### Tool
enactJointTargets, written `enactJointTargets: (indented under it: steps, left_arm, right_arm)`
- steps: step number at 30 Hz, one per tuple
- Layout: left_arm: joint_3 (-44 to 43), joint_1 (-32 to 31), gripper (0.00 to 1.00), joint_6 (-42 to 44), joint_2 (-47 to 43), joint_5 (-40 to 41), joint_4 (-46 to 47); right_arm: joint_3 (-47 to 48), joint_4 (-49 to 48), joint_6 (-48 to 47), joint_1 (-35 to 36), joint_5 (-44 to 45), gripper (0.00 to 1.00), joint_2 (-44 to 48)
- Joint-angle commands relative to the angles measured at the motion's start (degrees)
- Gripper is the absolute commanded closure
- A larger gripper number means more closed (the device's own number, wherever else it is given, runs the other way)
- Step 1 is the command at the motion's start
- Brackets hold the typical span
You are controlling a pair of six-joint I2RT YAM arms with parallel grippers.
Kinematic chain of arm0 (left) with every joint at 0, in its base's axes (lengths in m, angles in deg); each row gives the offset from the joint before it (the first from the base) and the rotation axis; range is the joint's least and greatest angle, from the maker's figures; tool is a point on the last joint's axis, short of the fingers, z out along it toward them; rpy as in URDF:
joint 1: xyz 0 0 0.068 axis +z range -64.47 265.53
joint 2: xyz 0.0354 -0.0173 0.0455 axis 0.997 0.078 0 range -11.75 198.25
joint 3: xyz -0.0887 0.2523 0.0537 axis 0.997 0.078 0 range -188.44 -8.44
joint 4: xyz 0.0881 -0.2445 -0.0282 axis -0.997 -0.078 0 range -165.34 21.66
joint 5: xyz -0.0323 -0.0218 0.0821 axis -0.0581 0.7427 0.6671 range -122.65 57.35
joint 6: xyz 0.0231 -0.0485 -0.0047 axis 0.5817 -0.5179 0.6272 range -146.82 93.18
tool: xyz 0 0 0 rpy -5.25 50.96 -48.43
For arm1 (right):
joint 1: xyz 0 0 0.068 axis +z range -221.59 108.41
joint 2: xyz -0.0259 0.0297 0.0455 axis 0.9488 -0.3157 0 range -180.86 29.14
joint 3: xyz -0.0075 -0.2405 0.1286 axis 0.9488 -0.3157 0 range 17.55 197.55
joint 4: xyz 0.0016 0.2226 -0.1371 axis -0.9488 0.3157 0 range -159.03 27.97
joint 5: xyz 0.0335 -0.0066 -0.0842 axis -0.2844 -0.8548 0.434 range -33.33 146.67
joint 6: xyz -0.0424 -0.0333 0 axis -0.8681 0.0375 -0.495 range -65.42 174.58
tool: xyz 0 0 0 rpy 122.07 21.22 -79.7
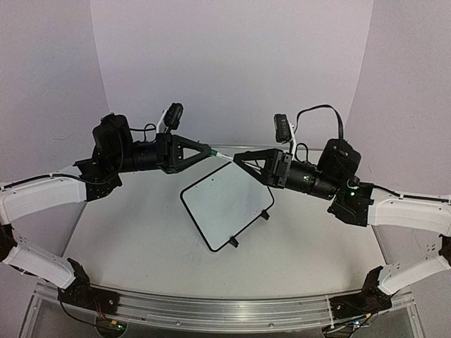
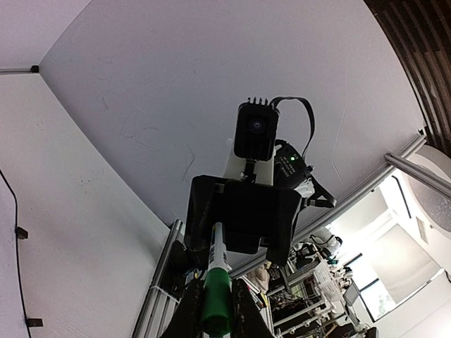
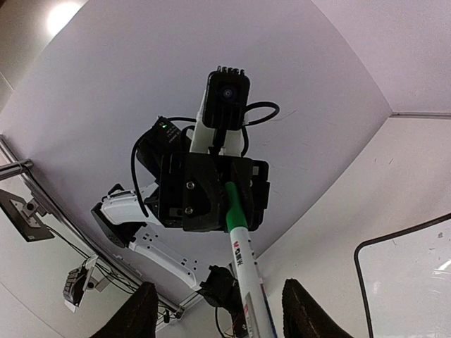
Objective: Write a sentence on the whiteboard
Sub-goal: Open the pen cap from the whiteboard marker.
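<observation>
The whiteboard (image 1: 225,203) lies flat and tilted on the table, white with a thin black frame; its corner shows in the right wrist view (image 3: 412,278). Above its far edge the two arms meet tip to tip. My left gripper (image 1: 206,150) (image 2: 215,290) is shut on the green cap (image 2: 216,303) of a marker. The white barrel (image 1: 224,155) (image 3: 246,278) points toward my right gripper (image 1: 241,159) (image 3: 218,285). Its fingers (image 3: 137,313) stand apart on either side of the barrel, not touching it.
The whiteboard's two small black feet (image 1: 233,243) stick out at its near right edge. A white backdrop (image 1: 232,63) curves round the table. An aluminium rail (image 1: 211,310) runs along the near edge between the arm bases.
</observation>
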Motion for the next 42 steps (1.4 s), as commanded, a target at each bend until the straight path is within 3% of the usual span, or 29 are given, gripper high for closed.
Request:
enactJointTargets:
  steps: [1,28,36,42]
  left_arm:
    - [-2.17,0.04,1.00,2.55,-1.89,0.32,-2.63]
    - [-3.17,-0.29,1.00,0.45,1.60,-1.21,-1.60]
    - [-3.59,-0.66,1.00,0.09,2.44,-1.55,-1.11]
    - [-3.43,-0.70,1.00,0.15,2.40,-1.63,-0.51]
  right_arm:
    - [3.10,-4.41,1.47,-0.10,-2.70,0.49,-1.13]
    - [4.34,-4.26,2.01,-0.03,-3.60,0.65,-3.69]
    - [4.69,-4.35,2.07,-0.04,-3.53,0.80,-4.05]
    - [4.10,-4.48,2.18,-0.05,-2.11,1.00,-3.77]
